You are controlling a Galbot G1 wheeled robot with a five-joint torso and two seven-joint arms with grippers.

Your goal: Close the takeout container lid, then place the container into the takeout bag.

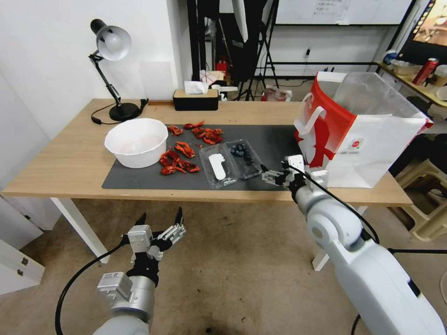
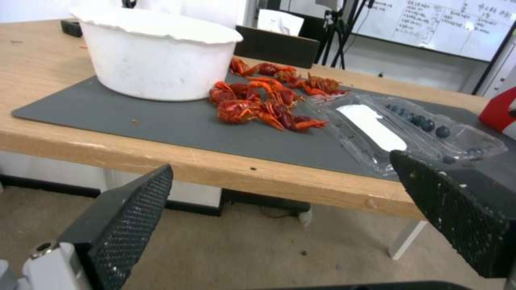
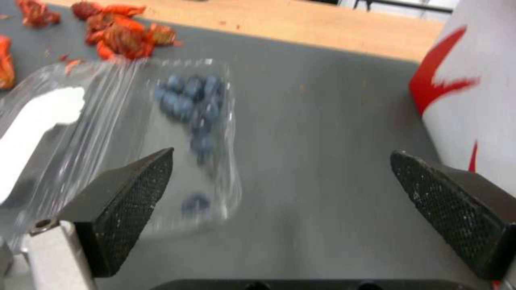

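The takeout container (image 1: 232,164) lies open and flat on the dark mat (image 1: 139,179) that covers the middle of the bench (image 1: 60,167). Its blueberry half is on the side toward the takeout bag (image 1: 368,139), and the lid (image 1: 216,166) with the white label is on the side toward the white bowl (image 1: 137,142). Red crayfish (image 1: 179,160) lie scattered on the mat between the bowl and the container.

The right gripper (image 1: 266,176) hovers low over the mat just beside the container's blueberry half, between it and the bag, with its jaws spread wide and nothing in them. In the right wrist view the berries (image 3: 193,104) sit just ahead of one fingertip (image 3: 134,193).

The left gripper (image 1: 159,218) hovers in front of the bench's near edge, well apart from the container, jaws wide and empty.

The bag stands upright at the right end of the bench, its mouth open.
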